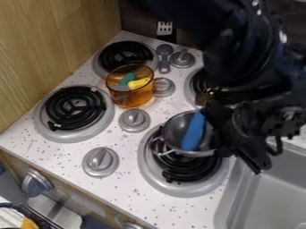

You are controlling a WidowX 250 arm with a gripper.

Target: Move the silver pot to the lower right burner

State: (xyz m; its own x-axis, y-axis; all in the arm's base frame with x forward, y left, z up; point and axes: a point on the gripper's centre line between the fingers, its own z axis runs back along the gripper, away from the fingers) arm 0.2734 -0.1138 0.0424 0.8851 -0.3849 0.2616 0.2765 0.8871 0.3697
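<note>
Silver pot (177, 129) right by the gripper (240, 144), over a burner (186, 170).

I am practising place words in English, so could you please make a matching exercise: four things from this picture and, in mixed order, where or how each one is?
1. silver pot
2. blue object
3. orange see-through pot
4. sink

A. inside the silver pot
B. at the picture's lower right, beside the stove top
C. over the lower right burner
D. with a yellow thing in it

Pairs: 1-C, 2-A, 3-D, 4-B
</note>
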